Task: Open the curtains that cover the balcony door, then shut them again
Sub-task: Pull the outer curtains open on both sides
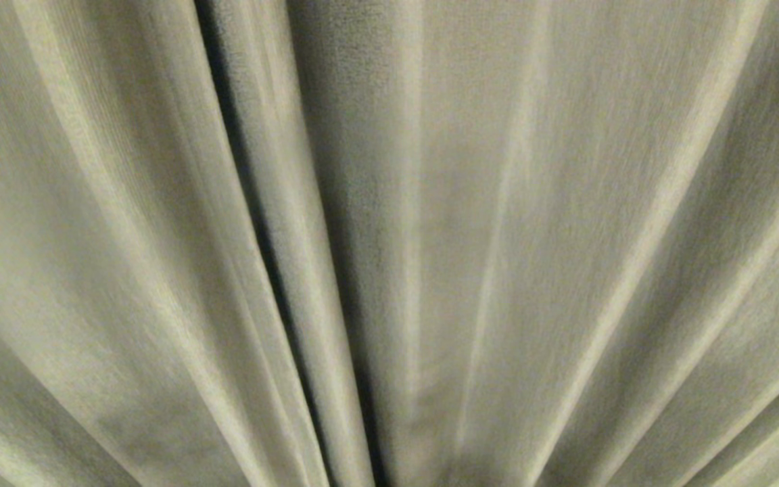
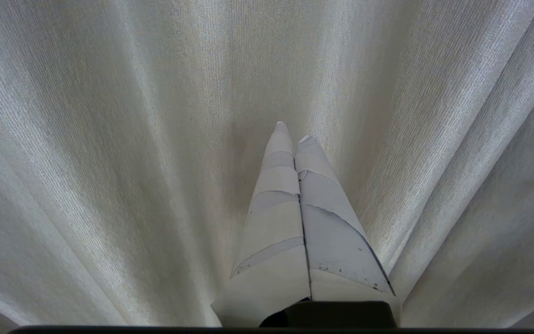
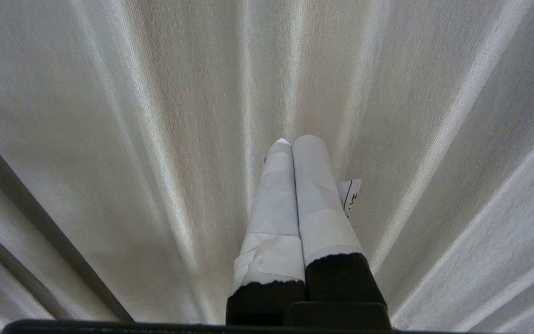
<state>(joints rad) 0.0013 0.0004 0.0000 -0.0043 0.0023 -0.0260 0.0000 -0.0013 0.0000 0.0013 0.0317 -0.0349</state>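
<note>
Item 1, nearest: left pincer (image 2: 293, 132), two tapered fingers wrapped in pale grey tape, clenched tip to tip on nothing. Its tips point into the fabric close ahead; whether they touch it cannot be told.

Item 2: right pincer (image 3: 296, 141), two tape-wrapped fingers with bare black bases, likewise clenched and empty. A small white paper tag with black print (image 3: 351, 195) sticks out beside one finger. Contact with the cloth cannot be told here either.

Item 3, beyond both: the curtains (image 1: 511, 223), thick cream-beige pleated fabric hanging in long vertical folds, filling the whole head view and both wrist views. They are drawn shut.

Item 4: a narrow dark gap between two folds (image 1: 234, 135), left of centre in the head view. Judged the likeliest meeting edge of two panels, though a deep pleat cannot be excluded.

Item 5, farthest: two dark slanting bars (image 3: 40, 222) at one margin of the right wrist view, identity unclear. The balcony door is not visible.

Handling note, as judgement: the opening step has not begun. Each pincer needs to spread before it can take cloth. Gather a full pleat near the dark gap, not a single thin layer, then draw sideways steadily so the top glides and does not snag.
</note>
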